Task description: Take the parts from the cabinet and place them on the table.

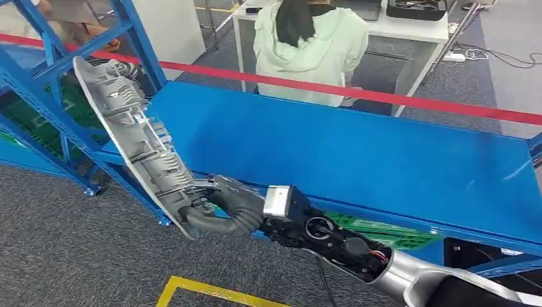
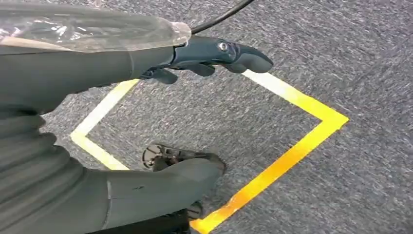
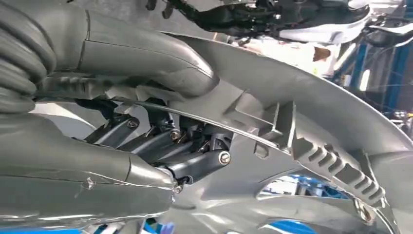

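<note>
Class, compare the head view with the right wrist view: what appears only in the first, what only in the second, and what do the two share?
Head view alone: the red barrier tape, a seated person in a pale green hooded top, the grey carpet with yellow floor tape, and the long grey part's whole tilted length. Right wrist view alone: the dark fingers curled against the part's ribbed inner side. Both: the blue table and the right hand gripping that grey part.
</note>
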Tool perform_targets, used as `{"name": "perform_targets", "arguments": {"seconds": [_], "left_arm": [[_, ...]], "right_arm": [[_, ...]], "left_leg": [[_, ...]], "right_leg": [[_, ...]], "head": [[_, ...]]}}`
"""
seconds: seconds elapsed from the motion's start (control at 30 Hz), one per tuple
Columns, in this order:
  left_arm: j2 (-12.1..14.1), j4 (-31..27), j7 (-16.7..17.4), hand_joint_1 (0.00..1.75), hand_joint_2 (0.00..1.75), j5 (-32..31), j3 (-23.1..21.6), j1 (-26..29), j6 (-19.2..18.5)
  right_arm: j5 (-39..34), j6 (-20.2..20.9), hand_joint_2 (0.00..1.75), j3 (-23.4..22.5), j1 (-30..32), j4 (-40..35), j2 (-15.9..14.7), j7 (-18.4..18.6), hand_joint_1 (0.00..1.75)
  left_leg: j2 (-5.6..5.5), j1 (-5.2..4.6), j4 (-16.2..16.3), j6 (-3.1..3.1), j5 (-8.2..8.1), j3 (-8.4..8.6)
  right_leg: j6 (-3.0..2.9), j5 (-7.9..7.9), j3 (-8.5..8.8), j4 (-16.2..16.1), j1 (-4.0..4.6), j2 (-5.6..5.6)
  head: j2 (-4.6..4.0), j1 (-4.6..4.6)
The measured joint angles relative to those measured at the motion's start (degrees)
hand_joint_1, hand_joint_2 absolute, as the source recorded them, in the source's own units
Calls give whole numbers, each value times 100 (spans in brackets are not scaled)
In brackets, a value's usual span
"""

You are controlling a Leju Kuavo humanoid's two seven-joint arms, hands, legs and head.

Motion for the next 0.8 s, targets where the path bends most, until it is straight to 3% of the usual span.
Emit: {"name": "perform_targets", "arguments": {"seconds": [0.13,0.2,0.23,0.27,0.3,0.37,0.4,0.43,0.47,0.5,0.53,0.57,0.6,0.7,0.73,0.77,0.8], "left_arm": [[7,0,0,0,175,7,0,-12,11],[13,0,0,0,175,26,0,-14,15],[4,0,0,0,175,42,0,-17,15],[0,0,-4,0,175,48,0,-24,15],[0,0,-4,0,175,48,0,-37,15],[-9,0,-4,0,175,48,0,-50,28],[-9,0,-2,0,175,48,0,-49,42],[-9,0,2,0,175,44,0,-45,48],[-13,0,9,0,175,42,0,-43,48],[-20,0,11,0,175,35,0,-44,48],[-26,0,11,0,175,35,0,-47,48],[-33,0,9,0,175,35,0,-52,48],[-33,0,11,0,175,35,0,-71,48],[-31,0,13,0,175,37,0,-39,66],[-6,2,13,0,175,46,0,-25,70],[-29,2,13,0,175,50,0,-12,70],[-28,2,13,0,175,52,0,-28,70]], "right_arm": [[55,114,175,-44,7,-4,0,-41,175],[63,183,175,-61,8,-33,2,-68,175],[83,212,175,-70,11,-59,4,-70,175],[83,216,175,-76,4,-63,4,-74,175],[83,234,175,-85,2,-83,4,-87,175],[87,256,175,-111,12,-94,2,-98,175],[94,273,175,-114,13,-96,0,-98,175],[98,275,175,-114,19,-98,0,-98,175],[96,273,175,-122,21,-109,0,-96,175],[98,273,175,-133,21,-133,0,-96,175],[98,273,175,-144,19,-153,0,-98,175],[98,275,175,-160,16,-175,0,-103,175],[98,275,175,-166,14,-199,0,-109,175],[98,291,175,-170,14,-258,0,-105,175],[96,291,175,-170,13,-289,2,-103,175],[96,291,175,-168,9,-306,2,-96,175],[85,288,175,-170,5,-339,2,-96,175]], "left_leg": [[0,-12,31,35,-26,-20],[-41,-14,-7,60,-18,-24],[-71,65,-77,86,12,34],[-107,67,-100,94,17,48],[-138,76,-99,114,21,49],[-234,77,-97,113,21,49],[-289,77,-94,112,20,50],[-358,81,-92,105,17,58],[-435,89,-89,97,15,67],[-530,102,-83,71,8,85],[-597,116,-74,46,1,100],[-662,125,-69,10,-3,93],[-726,111,-31,-42,-7,62],[-912,172,-113,-175,60,30],[-913,159,-50,-199,45,33],[-521,130,142,-217,-51,-72],[-309,131,481,-230,-268,-250]], "right_leg": [[26,-5,4,-1,-14,-10],[61,-12,24,-19,4,-76],[81,-57,29,8,-16,-54],[98,-198,-35,207,-21,97],[109,-444,-234,632,-30,184],[138,-883,-744,1669,-41,237],[141,-929,-898,1948,-45,239],[135,-826,-917,1931,-48,243],[122,-594,-799,1630,-49,251],[101,-251,-537,1045,-51,305],[83,9,-305,533,-58,461],[50,97,-149,131,-68,765],[42,62,-92,20,-75,786],[-44,80,-83,34,9,619],[-103,125,-41,-50,-67,528],[-129,136,-19,-75,-53,449],[-174,131,-22,-80,-47,370]], "head": [[0,-2],[0,-11],[0,-9],[0,9],[0,41],[0,88],[0,90],[0,94],[0,98],[0,107],[0,116],[0,125],[0,103],[0,79],[0,66],[0,55],[0,-24]]}}
